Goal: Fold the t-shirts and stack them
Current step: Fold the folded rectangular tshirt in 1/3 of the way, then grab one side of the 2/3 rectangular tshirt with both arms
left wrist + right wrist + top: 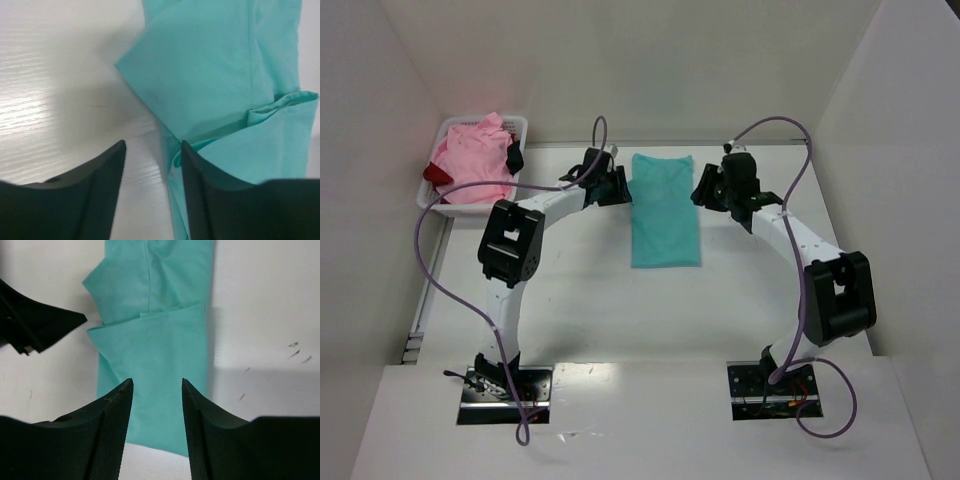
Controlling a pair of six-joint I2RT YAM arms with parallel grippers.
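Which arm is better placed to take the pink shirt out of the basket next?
Left. The basket with the pink shirt stands at the far left, nearer the left tool, which is open. The right tool would have to reach across the teal shirt.

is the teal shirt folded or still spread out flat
Folded: the teal shirt lies as a narrow strip, with its sleeves turned in and layers overlapping in both wrist views.

I see the teal t-shirt point(663, 210) folded into a long narrow strip, flat on the worktop point(620, 300), far centre. Far left, the pink t-shirt point(470, 160) lies crumpled in the basket point(516, 123), with the dark red t-shirt point(437, 174) peeking out at its left edge.
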